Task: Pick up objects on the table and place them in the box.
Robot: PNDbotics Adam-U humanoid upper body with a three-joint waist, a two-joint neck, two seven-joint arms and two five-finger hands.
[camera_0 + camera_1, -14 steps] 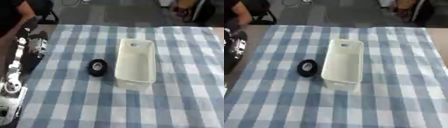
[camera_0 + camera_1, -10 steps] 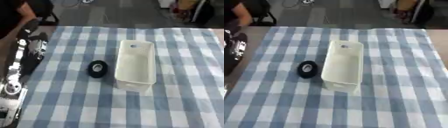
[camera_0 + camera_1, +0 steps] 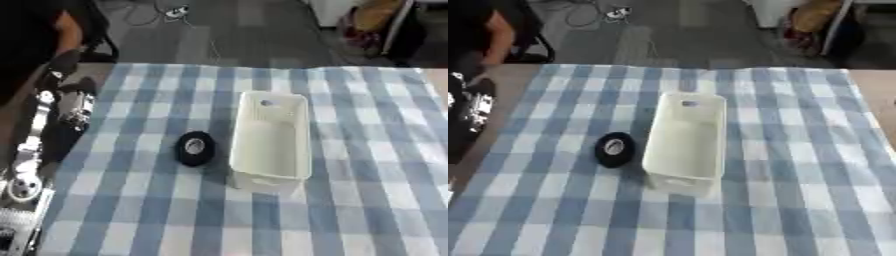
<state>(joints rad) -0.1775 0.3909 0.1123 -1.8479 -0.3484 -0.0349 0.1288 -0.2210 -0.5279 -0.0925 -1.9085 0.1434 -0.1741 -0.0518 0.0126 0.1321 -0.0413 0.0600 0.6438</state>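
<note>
— What does the left eye view show that the right lacks?
— More of the left arm point(image 3: 35, 155), black and silver, along the table's left edge.
— Its fingers?
— Cannot tell; the hand isn't clear.
— The object?
— A black tape roll point(image 3: 195, 148) on the checked cloth point(image 3: 367, 200), just left of the white box point(image 3: 271, 140).

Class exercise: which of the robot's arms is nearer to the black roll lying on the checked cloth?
Left. The left arm runs along the view's left edge, apart from the black roll, which lies left of the white box. The right arm shows in neither view.
</note>
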